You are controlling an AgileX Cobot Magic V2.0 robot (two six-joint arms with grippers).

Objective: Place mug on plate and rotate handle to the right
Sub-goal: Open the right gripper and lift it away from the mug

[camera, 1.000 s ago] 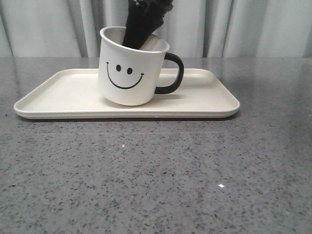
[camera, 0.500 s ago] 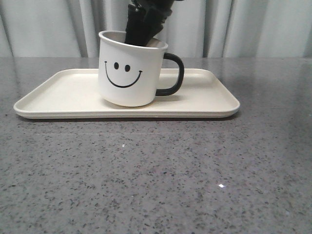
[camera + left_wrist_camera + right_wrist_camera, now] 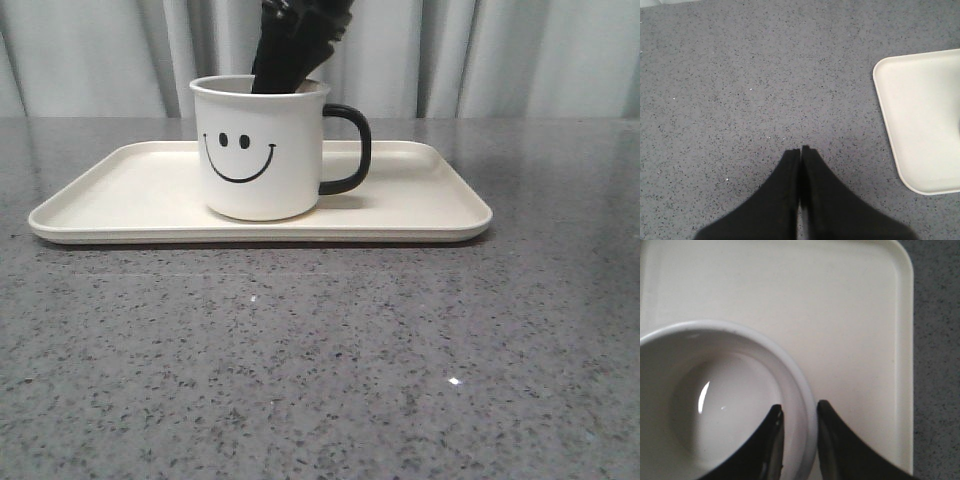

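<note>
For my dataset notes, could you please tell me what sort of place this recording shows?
Probably a staged lab or demo tabletop: a grey speckled stone-like counter, pale curtains as backdrop, and only a mug on a plate.

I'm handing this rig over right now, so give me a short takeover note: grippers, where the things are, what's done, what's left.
Left gripper: shut, empty, over bare grey speckled table.
Right gripper: pinching the rim of the white smiley-face mug, one finger inside, one outside.
Mug stands upright on the cream rectangular plate.
Its black loop handle points right in the front view.
Done: placing and turning, by the look of it.
Left: open the right gripper and lift clear.
</note>
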